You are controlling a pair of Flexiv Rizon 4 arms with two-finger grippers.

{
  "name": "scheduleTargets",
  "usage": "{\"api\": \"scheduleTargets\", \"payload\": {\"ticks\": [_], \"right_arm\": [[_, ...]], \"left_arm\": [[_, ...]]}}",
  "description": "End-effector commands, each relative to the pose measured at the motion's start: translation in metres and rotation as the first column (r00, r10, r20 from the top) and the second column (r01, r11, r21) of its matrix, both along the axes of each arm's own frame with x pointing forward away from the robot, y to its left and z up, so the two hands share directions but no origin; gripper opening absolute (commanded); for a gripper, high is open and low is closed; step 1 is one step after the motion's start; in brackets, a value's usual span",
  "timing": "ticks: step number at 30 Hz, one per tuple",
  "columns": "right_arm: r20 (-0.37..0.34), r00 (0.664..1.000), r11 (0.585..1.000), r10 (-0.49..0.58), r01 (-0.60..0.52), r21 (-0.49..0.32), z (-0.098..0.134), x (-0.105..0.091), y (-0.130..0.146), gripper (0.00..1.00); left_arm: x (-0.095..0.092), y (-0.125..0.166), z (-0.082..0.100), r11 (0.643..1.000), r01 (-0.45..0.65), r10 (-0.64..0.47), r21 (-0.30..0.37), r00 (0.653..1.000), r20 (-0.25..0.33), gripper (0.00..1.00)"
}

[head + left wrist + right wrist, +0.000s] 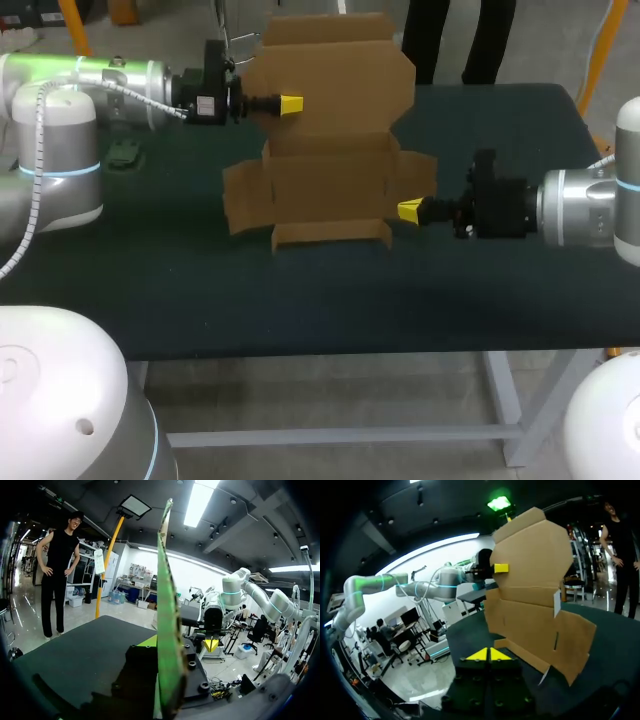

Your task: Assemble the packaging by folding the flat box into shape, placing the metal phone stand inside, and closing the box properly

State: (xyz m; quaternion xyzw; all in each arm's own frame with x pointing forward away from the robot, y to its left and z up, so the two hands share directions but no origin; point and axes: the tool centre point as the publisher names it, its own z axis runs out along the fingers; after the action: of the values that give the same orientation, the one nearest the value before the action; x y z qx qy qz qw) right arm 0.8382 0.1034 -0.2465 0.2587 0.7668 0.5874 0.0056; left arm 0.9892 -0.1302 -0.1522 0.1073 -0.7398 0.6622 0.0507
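Dark table (300,290): flat brown cardboard box blank (330,185) is held up above mid-table, its rear panel standing upright.
Left gripper (290,104) is clamped on that panel's edge.
Right gripper (410,210), fingers pressed together on nothing, sits just beside the blank's right side flap.
Judged step: folding, early. Metal phone stand not made out.
Next move calls for holding the rear panel steady while the right tips nudge the side flap upright.
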Motion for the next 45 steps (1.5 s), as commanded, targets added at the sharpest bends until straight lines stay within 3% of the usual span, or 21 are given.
{"api": "scheduleTargets", "payload": {"ticks": [1,7,26,45], "right_arm": [[0.004,1.000,1.000,-0.007,0.007,0.004,-0.004,-0.005,0.001,0.00],[0.010,1.000,1.000,-0.010,0.010,-0.007,-0.006,-0.010,0.004,0.00],[0.010,1.000,0.999,0.007,-0.006,-0.044,-0.019,-0.005,0.030,0.00],[-0.011,1.000,1.000,0.004,-0.004,-0.008,-0.037,0.003,0.051,0.00]], "left_arm": [[0.000,0.000,-0.001,1.000,0.015,-0.015,-0.001,1.000,-0.003,0.00],[-0.005,0.002,-0.002,0.999,0.037,-0.037,0.002,0.999,-0.004,0.00],[0.007,0.004,-0.021,0.996,0.092,-0.092,-0.002,0.995,0.030,0.00],[0.001,0.002,-0.027,0.992,0.123,-0.124,0.023,0.991,0.058,0.00]]}}
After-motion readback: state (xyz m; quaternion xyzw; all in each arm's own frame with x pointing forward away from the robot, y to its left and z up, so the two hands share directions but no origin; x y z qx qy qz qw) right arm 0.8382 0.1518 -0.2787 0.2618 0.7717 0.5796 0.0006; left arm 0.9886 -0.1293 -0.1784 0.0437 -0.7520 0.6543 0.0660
